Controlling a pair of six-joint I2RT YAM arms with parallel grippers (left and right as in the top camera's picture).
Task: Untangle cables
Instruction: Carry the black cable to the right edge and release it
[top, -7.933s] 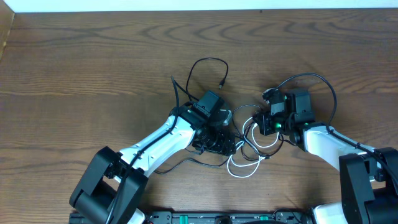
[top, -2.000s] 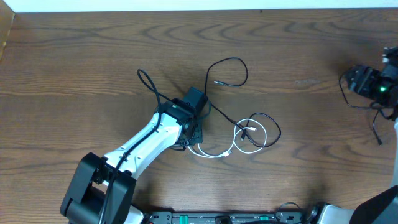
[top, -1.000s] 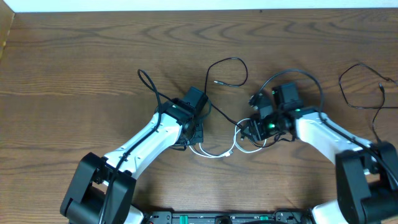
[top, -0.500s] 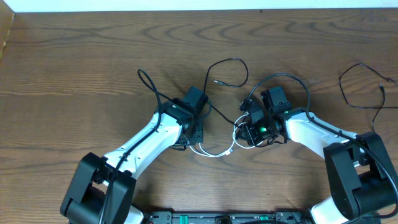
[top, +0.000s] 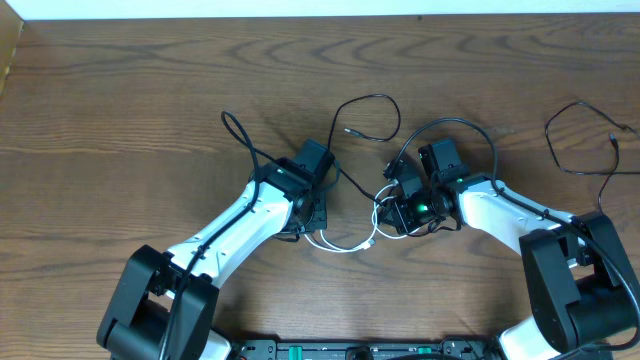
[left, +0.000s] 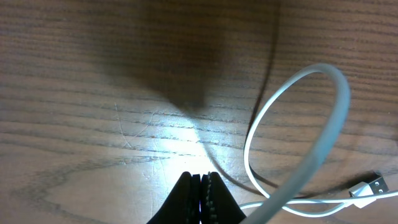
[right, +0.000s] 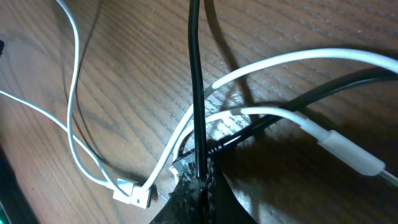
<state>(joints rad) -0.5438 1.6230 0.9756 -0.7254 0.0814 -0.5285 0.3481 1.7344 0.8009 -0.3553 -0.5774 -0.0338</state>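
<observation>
Right tool (top: 402, 208) leftward, onto black cable (right: 194, 93).

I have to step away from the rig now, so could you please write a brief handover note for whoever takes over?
Left hand: shut, down at the table; the white cable loops beside it, grip not confirmable.
Right hand: shut on the black cable, where it crosses the white one.
Done: a second black cable lies apart at the far right.
Left: black and white cross between the hands; pull them apart.
</observation>
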